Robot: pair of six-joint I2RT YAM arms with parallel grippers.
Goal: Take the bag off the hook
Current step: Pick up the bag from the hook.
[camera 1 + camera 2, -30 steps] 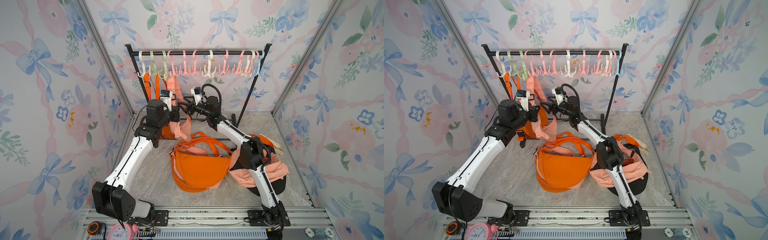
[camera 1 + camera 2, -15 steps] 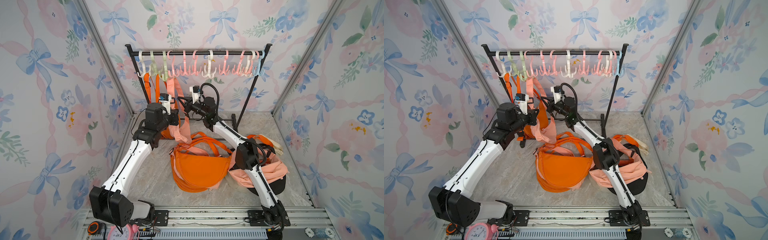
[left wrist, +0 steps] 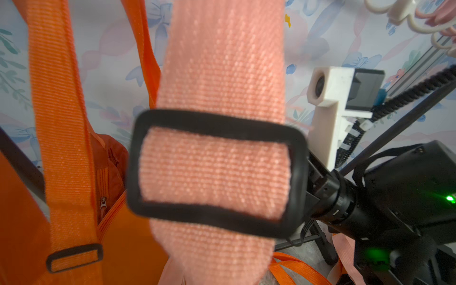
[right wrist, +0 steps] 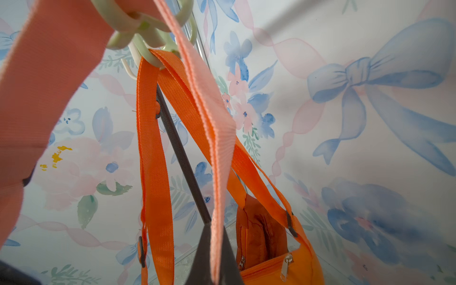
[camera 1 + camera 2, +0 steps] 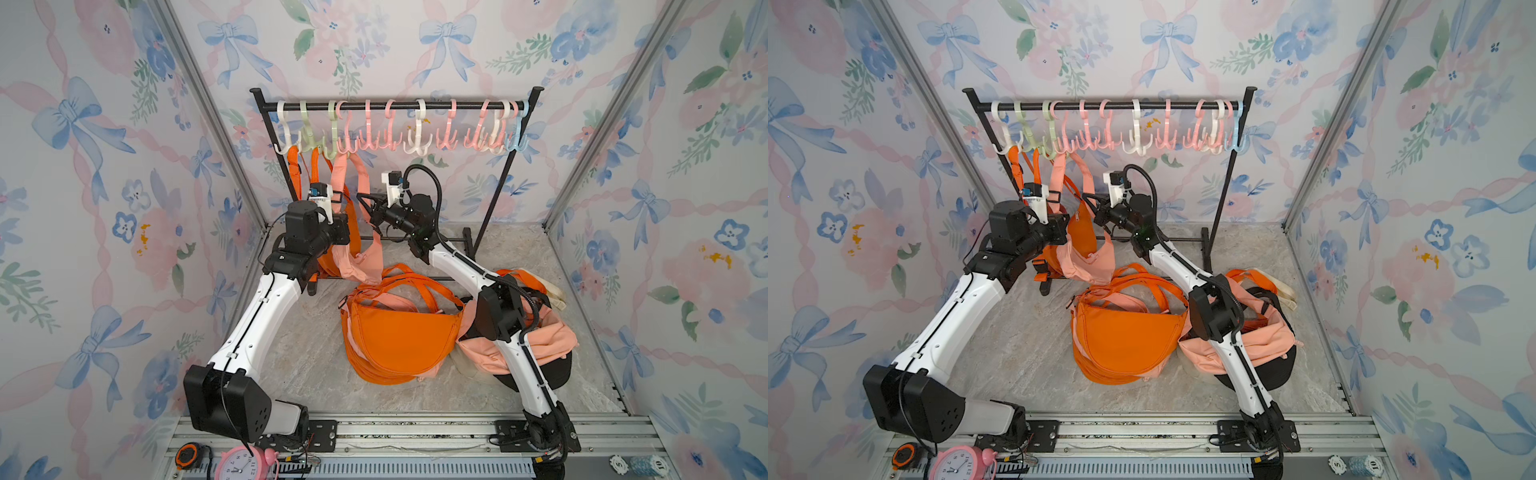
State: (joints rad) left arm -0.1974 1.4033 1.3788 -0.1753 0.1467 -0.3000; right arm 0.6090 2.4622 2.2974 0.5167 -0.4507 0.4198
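From a green hook (image 5: 331,135) hangs a seemingly crumpled peach bag (image 5: 365,262).

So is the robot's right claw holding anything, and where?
Yes: the right gripper is shut on the webbing strap of the hanging salmon-pink fabric bag.

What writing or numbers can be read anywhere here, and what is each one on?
"5": white poker chip at the front edge.
"10": blue-and-white chip stack beside it.
"12": pink alarm clock face; its other numerals are too small.
Nothing else legible.
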